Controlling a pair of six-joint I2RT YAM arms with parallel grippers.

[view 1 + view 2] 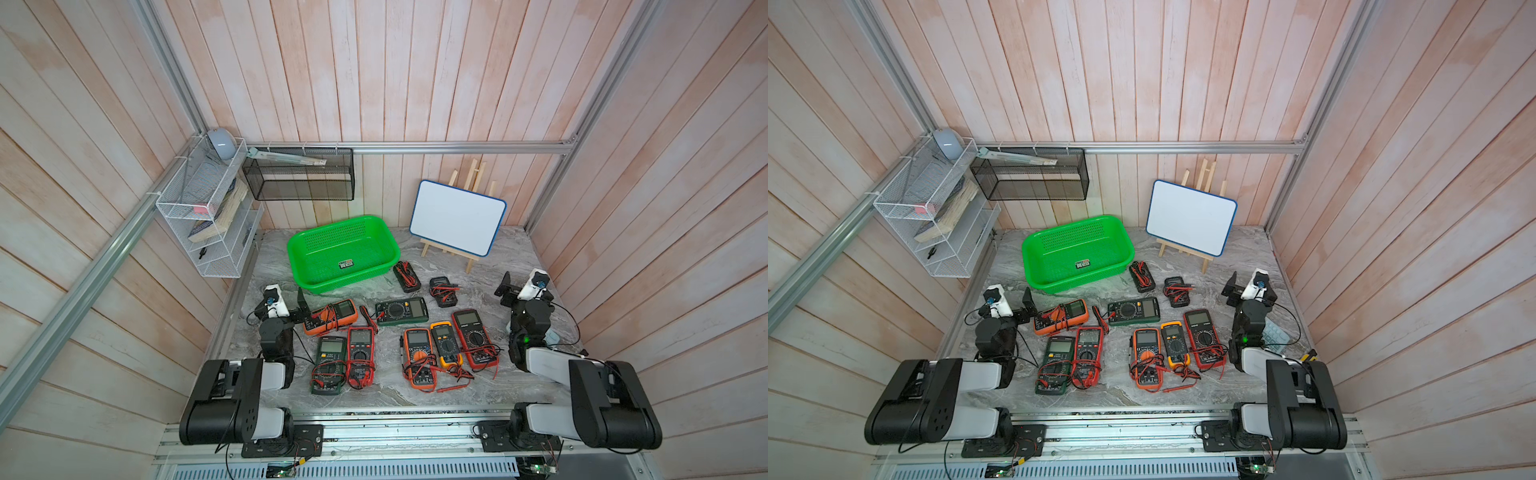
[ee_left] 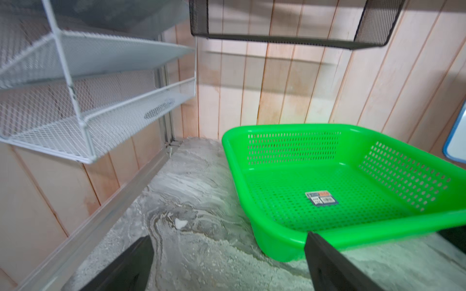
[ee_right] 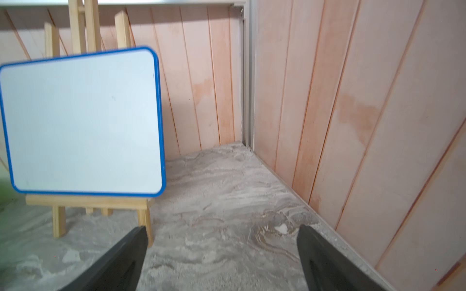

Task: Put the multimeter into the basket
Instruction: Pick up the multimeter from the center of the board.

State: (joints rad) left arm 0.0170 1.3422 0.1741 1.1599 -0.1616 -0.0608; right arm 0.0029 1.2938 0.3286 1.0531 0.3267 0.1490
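Not yet begun, judging by the layout; nothing inside the basket (image 1: 328, 253) but its label sticker (image 1: 345, 264), at the back of the bench (image 1: 374, 395); all nine multimeters (image 1: 402, 311) lying outside it on the bench, a small black multimeter (image 1: 406, 276) just beside its near corner; an orange multimeter (image 1: 330, 316) just beside the left gripper (image 2: 228, 239), jaws spread wide, grasping nothing, facing the basket; right gripper (image 3: 222, 229) likewise released, jaws wide apart over bare bench near the whiteboard (image 3: 83, 121) on its easel (image 3: 88, 201); left to do, by this reading: everything, from picking one up to carrying it over the rim and letting go.
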